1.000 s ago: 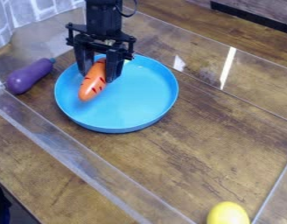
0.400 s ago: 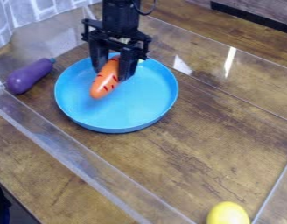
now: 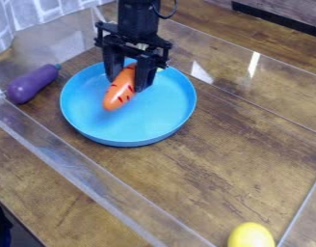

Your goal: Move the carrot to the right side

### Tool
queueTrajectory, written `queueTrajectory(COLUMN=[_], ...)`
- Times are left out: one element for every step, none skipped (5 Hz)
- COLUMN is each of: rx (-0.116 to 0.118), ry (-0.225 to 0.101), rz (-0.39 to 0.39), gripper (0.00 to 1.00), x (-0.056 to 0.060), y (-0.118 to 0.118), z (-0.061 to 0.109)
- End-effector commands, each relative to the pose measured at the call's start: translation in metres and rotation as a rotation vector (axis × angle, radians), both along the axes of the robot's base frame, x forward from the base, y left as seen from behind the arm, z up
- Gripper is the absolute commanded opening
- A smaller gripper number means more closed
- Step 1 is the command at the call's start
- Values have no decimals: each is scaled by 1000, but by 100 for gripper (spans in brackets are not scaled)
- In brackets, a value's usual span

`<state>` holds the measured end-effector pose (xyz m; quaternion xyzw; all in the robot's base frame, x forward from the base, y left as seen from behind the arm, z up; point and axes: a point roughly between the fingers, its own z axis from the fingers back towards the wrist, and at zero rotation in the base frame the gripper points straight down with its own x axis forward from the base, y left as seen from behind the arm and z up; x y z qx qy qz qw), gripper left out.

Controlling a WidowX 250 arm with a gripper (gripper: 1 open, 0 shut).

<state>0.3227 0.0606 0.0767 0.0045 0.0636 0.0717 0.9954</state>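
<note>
The carrot is small and orange with dark grooves; it hangs tilted, its upper end between the fingers of my gripper, its tip over the blue plate. The black gripper points straight down above the plate's back-left part and is shut on the carrot. The carrot's green top is hidden by the fingers. Whether the tip touches the plate I cannot tell.
A purple eggplant lies on the wooden table left of the plate. A yellow round fruit sits at the bottom right edge. A clear plastic wall surrounds the table surface.
The gripper has carried the carrot a little to the right and slightly up over the plate. The eggplant and yellow fruit have stayed put.
</note>
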Motion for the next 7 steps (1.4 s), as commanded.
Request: queueTrajectory(rx=[23,25,27,28,28,29,29], ry=[-118,-119,-118,-117,-116,-116,-115], rz=[-34,-54,-69,-83,-97,-110,-124], gripper=[0,0,0,0,0,0,0], x=[10,11,11,12,13,13,14], y=[-8,-14,-18,-24,-30,-35,-42], z=[39,41,42,43,44,45,47])
